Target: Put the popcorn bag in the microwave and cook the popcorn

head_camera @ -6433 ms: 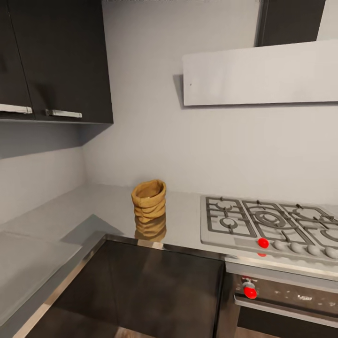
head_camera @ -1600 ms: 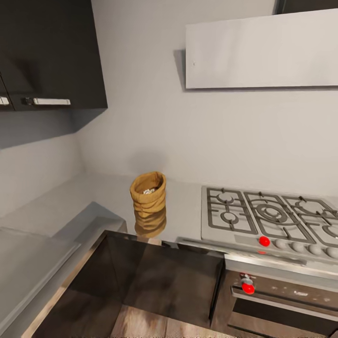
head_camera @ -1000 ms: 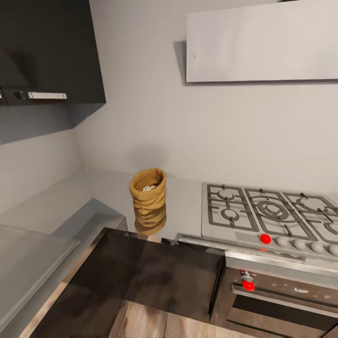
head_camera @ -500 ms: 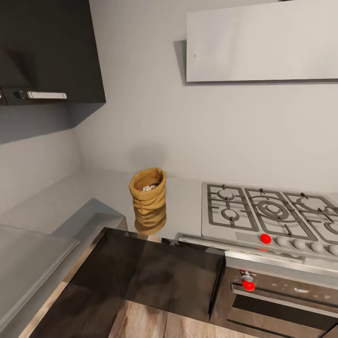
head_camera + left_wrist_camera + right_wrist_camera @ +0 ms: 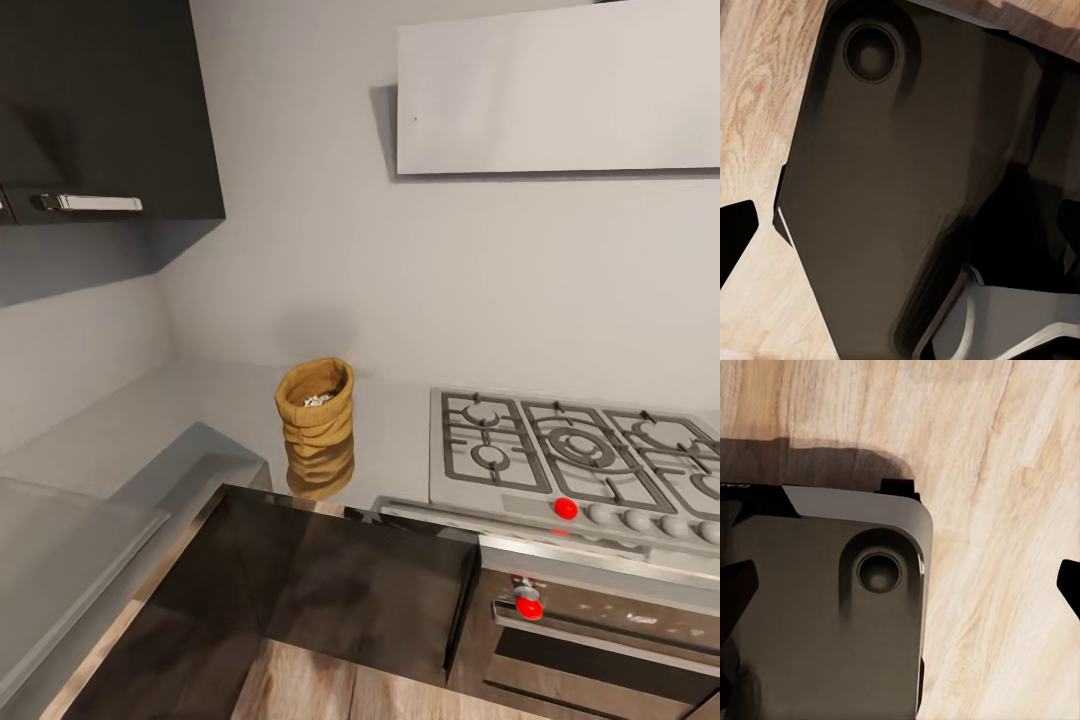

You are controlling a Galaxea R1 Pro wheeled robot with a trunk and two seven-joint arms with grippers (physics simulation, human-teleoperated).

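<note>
To your left, a dark matte cabinet [image 5: 110,110] with a steel bar handle hangs above the glossy grey countertop [image 5: 130,430]. The popcorn bag [image 5: 317,400] stands upright there near the back wall, tan and sack-shaped, its rim rolled, sides folded in ridges, whitish popcorn [image 5: 318,400] bits inside; its reflection shows in the mirror-like slab. Just to its right lies the ridged steel gas hob [image 5: 570,465] with one red knob, the flat white hood [image 5: 555,95] above. Your wrist views look down on the dark robot base and wood-grain floor [image 5: 1020,472]; you cannot tell either claw's opening.
</note>
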